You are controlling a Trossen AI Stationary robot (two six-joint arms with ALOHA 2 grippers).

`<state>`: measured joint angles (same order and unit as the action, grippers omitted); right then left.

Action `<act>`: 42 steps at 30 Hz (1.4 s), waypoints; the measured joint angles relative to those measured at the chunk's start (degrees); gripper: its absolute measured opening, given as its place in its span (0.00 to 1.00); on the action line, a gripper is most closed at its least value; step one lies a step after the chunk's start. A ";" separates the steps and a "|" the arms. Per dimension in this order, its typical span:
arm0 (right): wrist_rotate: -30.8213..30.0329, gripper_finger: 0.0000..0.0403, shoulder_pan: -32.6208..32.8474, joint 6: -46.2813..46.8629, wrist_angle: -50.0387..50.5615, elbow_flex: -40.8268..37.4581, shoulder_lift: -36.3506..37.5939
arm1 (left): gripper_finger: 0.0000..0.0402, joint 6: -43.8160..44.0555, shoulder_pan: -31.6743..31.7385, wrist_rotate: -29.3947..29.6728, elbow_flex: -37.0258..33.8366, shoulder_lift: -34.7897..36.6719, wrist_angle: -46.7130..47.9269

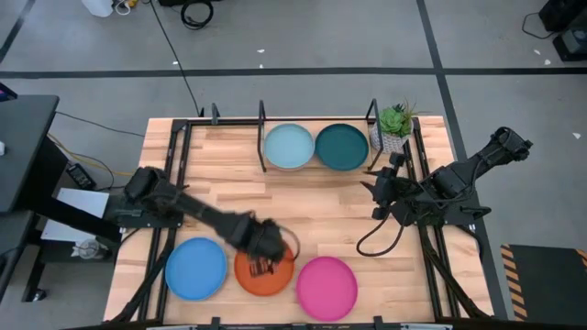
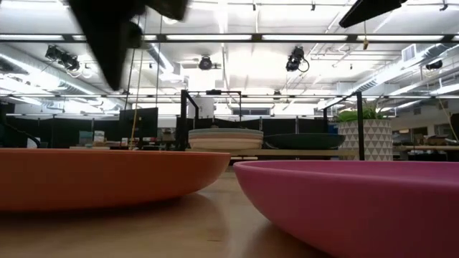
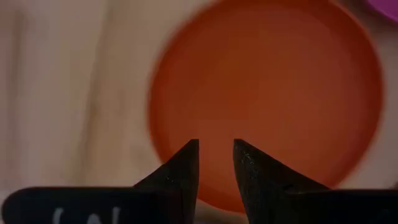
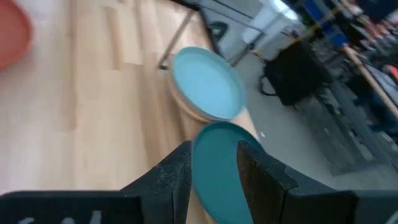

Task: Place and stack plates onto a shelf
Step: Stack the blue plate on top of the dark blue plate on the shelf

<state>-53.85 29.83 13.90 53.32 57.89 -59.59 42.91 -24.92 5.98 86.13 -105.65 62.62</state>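
Orange plate (image 1: 264,270) sits low in the frame, between blue and pink. Left pincer (image 1: 266,266) hovers over it, slightly parted, empty. It looks light, stiff and slick — best pinched at the rim, I'd say.

Both arms dark, near black, built of jointed segments with rounded housings. Left gripper (image 3: 216,163): two matte black fingers (image 3: 180,171) tapering to wedge tips, a black crossbar behind them bearing pale markings, possibly lettering, too cut off to read. Right gripper (image 4: 213,163): same black wedge fingers. A black cable (image 1: 378,240) loops below the right arm.
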 joint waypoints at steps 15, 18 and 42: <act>11.88 0.33 -3.05 -7.54 -8.24 -5.29 -0.02 | 0.27 64.60 -18.16 -2.11 0.02 -2.44 -0.29; 12.32 0.33 -2.42 -7.15 -8.10 -5.29 -0.02 | 0.27 69.59 -19.79 -8.56 0.02 -5.12 -0.50; 13.06 0.33 -0.03 -6.45 -7.39 -5.29 -0.02 | 0.17 66.05 -20.83 -16.73 0.02 -10.75 3.85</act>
<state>-40.80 29.80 7.44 45.93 52.60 -59.61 108.95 -45.75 -10.74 86.15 -116.40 66.47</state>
